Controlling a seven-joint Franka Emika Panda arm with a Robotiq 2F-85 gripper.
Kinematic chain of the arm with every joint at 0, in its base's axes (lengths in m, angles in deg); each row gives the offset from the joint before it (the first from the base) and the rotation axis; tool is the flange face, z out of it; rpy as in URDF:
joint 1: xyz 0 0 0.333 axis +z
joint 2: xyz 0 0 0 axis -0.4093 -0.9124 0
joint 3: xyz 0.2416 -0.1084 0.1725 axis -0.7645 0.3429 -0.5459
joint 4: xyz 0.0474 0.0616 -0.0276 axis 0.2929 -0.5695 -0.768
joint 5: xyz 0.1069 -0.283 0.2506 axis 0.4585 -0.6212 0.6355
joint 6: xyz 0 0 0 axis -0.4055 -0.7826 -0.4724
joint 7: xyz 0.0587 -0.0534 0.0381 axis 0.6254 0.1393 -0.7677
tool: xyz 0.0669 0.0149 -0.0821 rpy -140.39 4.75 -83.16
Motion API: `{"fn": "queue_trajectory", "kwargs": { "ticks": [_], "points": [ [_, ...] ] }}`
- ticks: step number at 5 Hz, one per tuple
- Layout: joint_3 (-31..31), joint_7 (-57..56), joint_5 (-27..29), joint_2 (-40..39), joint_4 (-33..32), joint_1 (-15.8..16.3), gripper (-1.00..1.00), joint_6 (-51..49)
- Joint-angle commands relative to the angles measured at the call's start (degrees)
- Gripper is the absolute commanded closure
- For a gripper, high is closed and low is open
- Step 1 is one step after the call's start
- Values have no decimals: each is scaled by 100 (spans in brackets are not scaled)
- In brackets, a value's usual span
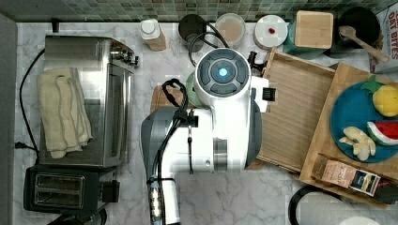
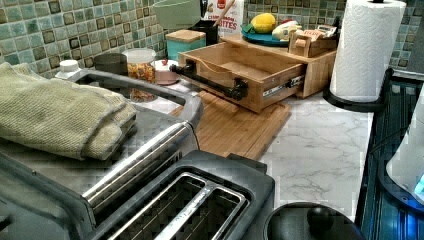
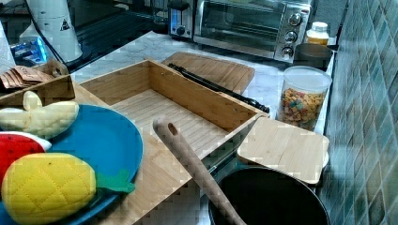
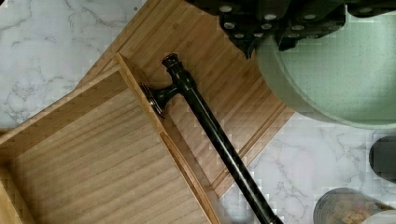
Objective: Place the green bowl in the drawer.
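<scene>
Aloft over the cutting board, the green bowl hangs clamped at its rim by the fingers, just beside the open drawer and its black handle.

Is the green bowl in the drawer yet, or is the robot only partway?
Partway. Done: the drawer is pulled open and has nothing in it. In hand: the green bowl is up off the counter, held at the gripper, above the cutting board beside the drawer's handle. Left: carry it over the drawer, lower it in, let go.
</scene>
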Motion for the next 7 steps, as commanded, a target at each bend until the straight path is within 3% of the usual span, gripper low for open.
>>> {"fn": "queue_trajectory", "kwargs": {
  "ticks": [1,2,3,4,6,7],
  "points": [
    [-20,0,-16,48,-59,-2,100,0],
    [-22,0,-16,48,-60,-4,100,0],
    [232,98,515,151,-393,-311,100,682],
    [623,660,410,335,-790,-224,100,1542],
    [885,1051,660,245,-719,-554,100,1946],
    [852,1812,577,296,-742,-700,100,2231]
  ]
}}
